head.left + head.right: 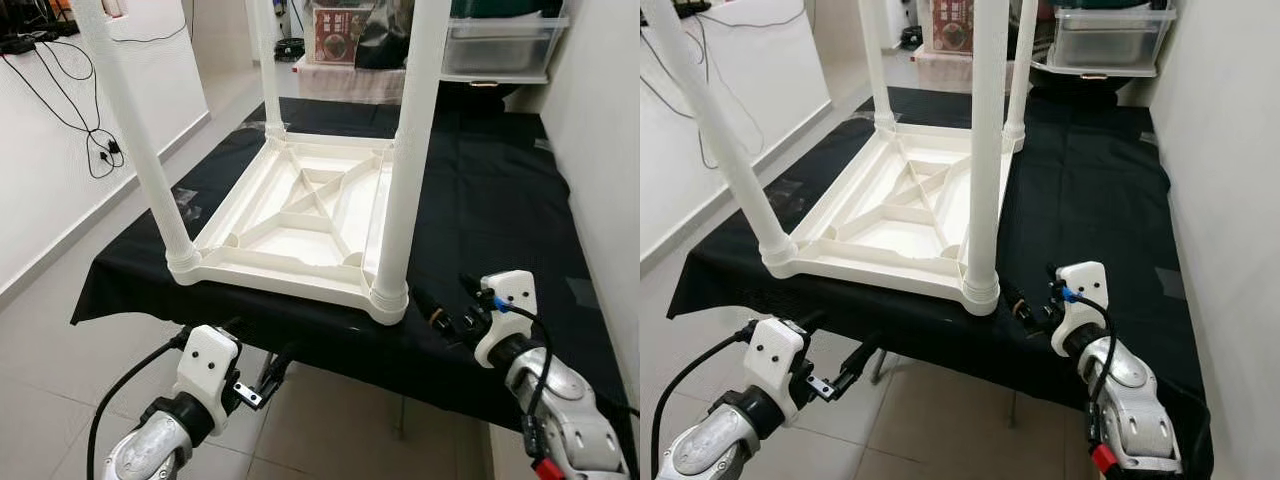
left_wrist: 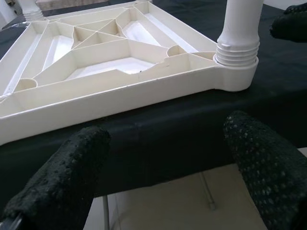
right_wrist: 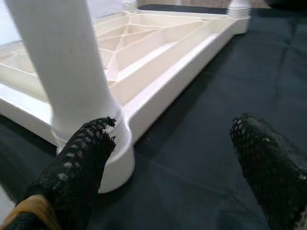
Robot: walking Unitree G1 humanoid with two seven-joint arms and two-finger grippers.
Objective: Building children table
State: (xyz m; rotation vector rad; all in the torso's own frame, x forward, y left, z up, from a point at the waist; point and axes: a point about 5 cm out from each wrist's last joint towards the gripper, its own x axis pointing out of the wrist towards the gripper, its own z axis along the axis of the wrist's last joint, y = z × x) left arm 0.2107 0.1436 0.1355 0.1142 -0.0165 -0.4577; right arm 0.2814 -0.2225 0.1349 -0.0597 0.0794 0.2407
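A white plastic children's table (image 1: 280, 268) lies upside down on a black-covered work surface (image 1: 490, 190). Legs stand upright in its corners: near left (image 1: 135, 140), near right (image 1: 405, 170), far left (image 1: 266, 70) and far right (image 1: 1022, 60). My left gripper (image 1: 255, 348) hangs open just in front of and above the near edge, facing the table's rim (image 2: 120, 98). My right gripper (image 1: 452, 303) is open over the cloth, just right of the near right leg's base (image 3: 115, 163). One right finger (image 3: 72, 172) sits close beside that base. Nothing is held.
A white wall with dangling black cables (image 1: 95, 140) runs along the left. Another wall (image 1: 600, 120) closes the right side. Clear storage boxes (image 1: 500, 45) and a cloth-covered stand are at the back. Tiled floor (image 1: 330, 420) lies below the near edge.
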